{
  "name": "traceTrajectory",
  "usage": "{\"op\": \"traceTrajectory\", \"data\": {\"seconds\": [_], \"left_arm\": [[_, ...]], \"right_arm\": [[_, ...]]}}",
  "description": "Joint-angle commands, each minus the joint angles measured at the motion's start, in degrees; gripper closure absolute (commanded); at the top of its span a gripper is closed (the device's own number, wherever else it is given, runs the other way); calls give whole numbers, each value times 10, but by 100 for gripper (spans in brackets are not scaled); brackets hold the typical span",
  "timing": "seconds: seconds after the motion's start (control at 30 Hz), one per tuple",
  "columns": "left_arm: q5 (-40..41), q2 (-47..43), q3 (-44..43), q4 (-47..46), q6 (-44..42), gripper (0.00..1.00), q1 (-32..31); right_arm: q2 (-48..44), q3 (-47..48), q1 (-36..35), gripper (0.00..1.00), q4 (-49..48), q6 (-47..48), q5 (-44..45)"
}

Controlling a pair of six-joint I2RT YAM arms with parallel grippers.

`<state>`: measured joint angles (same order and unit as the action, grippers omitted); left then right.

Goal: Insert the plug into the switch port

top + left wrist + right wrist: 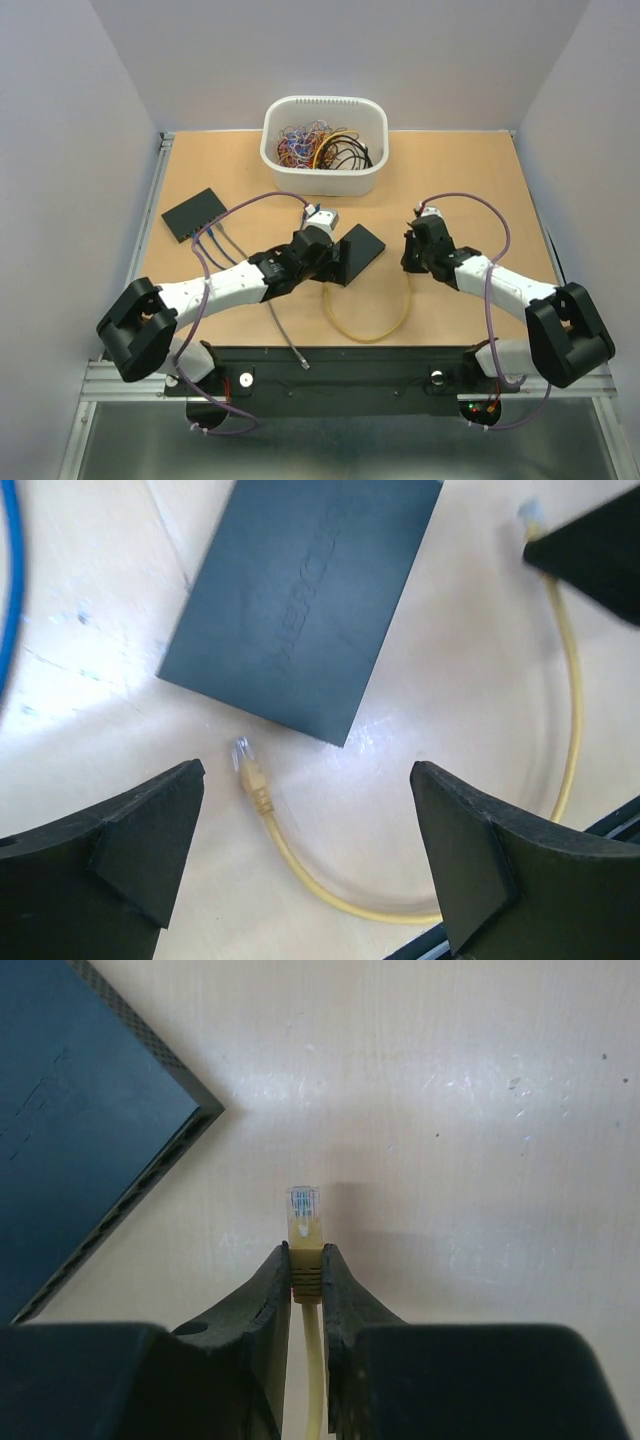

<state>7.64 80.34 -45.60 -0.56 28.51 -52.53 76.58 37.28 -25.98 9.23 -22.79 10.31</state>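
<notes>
My right claw (306, 1270) is pinched on the yellow cable (375, 325) just behind its clear plug (304, 1210), so the plug sticks out past my fingertips (275, 1285), pointing to twelve o'clock in my right wrist view and hanging above the bench (470, 1110). The near black switch box (70, 1130) lies off at ten o'clock from the plug there, apart from it, with one corner toward me and a slotted edge running down toward seven o'clock. I cannot make out a port along that edge.

My left claw (305, 850) stands wide and holds nothing. Between its two fingers (140, 840) the cable's other end lies loose on the bench, its second clear connector (242, 752) just off the middle of the box's near edge, not touching it. From there the yellow cable sweeps in a loop toward five o'clock and climbs at the right of the left wrist view to my right claw at one o'clock.

From overhead, that box sits mid-bench, partly under my left claw, with the right claw at its three o'clock. A second black switch box (195, 213) lies at ten o'clock, with blue cables (222, 245) plugged into its edge. A white basket (325, 178) of tangled wires stands at twelve o'clock, at the far edge. A grey cable (285, 340) trails toward six o'clock.
</notes>
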Motion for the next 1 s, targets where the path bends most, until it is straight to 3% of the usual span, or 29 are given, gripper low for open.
{"op": "traceTrajectory", "data": {"seconds": [0.0, 0.1, 0.23, 0.37, 0.5, 0.83, 0.97], "left_arm": [[56, -55, -41, 28, -27, 2, 14], [56, -78, -39, 8, -29, 1, 37], [-31, -89, -13, -65, -20, 1, 102], [-29, -73, -23, -85, -22, 2, 127], [-19, -49, -36, -104, -31, 3, 139], [-97, 42, -13, -229, -24, 7, 145], [-103, 88, -14, -239, -25, 9, 145]], "right_arm": [[-38, -13, -11, 100, 7, -23, -42], [-54, -26, -30, 100, 6, -39, -56], [-50, -26, -89, 100, 8, -63, -41], [-52, -36, -133, 99, 10, -90, -24], [-50, -55, -166, 100, 7, -108, -9], [-34, -78, -198, 100, -47, -99, -3], [-20, -74, -206, 100, -64, -93, 2]]}}
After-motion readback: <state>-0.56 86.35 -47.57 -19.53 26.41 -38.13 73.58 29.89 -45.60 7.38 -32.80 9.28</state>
